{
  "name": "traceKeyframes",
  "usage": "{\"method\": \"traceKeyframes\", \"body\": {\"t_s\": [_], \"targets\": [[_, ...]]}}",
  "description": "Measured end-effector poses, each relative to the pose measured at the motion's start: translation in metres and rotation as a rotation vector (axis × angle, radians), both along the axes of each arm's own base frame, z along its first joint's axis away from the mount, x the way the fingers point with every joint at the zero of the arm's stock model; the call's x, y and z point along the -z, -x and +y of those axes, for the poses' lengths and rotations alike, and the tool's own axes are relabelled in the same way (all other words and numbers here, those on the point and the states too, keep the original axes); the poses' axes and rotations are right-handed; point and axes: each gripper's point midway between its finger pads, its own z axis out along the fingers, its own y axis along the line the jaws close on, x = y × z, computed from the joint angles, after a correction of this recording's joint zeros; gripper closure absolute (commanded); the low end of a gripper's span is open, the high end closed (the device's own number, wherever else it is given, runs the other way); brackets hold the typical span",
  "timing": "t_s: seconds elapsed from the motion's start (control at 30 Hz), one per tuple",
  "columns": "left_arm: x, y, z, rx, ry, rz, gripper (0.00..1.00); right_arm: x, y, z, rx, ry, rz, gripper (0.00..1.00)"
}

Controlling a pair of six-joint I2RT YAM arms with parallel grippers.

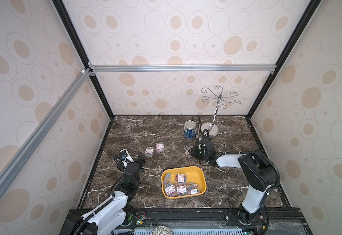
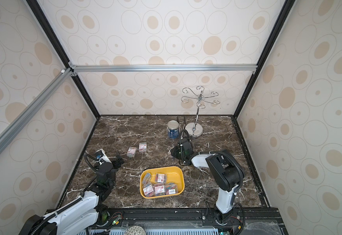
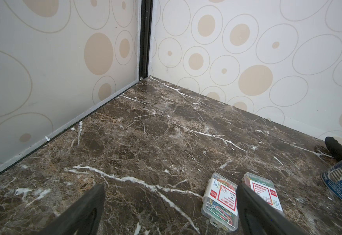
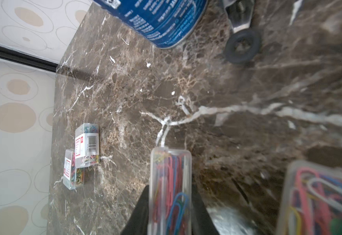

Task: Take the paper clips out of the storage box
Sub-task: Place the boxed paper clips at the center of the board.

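Observation:
The yellow storage box (image 1: 196,175) (image 2: 177,173) sits at the front middle of the marble table, with several clear cases of paper clips (image 1: 180,178) (image 2: 160,177) in it. Two more cases (image 1: 148,151) (image 1: 160,147) lie on the table to its far left, also seen in the left wrist view (image 3: 221,199) (image 3: 261,188). My left gripper (image 1: 142,159) (image 3: 170,205) is open and empty just beside them. My right gripper (image 1: 190,153) (image 4: 170,211) is shut on a case (image 4: 170,179), low over the table beyond the box. Another case (image 4: 318,199) lies close beside it.
A blue-labelled tin can (image 1: 189,130) (image 4: 156,20), a chrome hook stand (image 1: 209,130) and black-handled tongs (image 1: 197,130) stand at the back, just beyond the right gripper. Patterned walls close in the table on three sides.

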Motion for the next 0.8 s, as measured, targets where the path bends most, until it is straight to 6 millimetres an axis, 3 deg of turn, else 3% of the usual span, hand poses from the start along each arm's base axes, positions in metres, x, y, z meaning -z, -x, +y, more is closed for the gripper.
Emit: {"method": "traceKeyframes", "body": {"t_s": [0.23, 0.43, 0.57, 0.8], "targets": [[0.003, -0.001, 0.0, -0.001, -0.004, 0.013, 0.0, 0.001, -0.007, 0.0, 0.001, -0.015, -0.011, 0.7], [0.003, -0.002, -0.001, -0.002, -0.007, 0.022, 0.0, 0.011, -0.002, -0.008, 0.015, 0.011, 0.011, 0.44], [0.003, -0.002, -0.001, -0.003, -0.007, 0.022, 0.0, 0.007, 0.0, -0.012, 0.018, 0.021, -0.004, 0.41], [0.003, -0.003, -0.001, -0.003, -0.008, 0.024, 0.0, -0.009, 0.011, -0.022, 0.012, 0.053, -0.025, 0.19]]}}
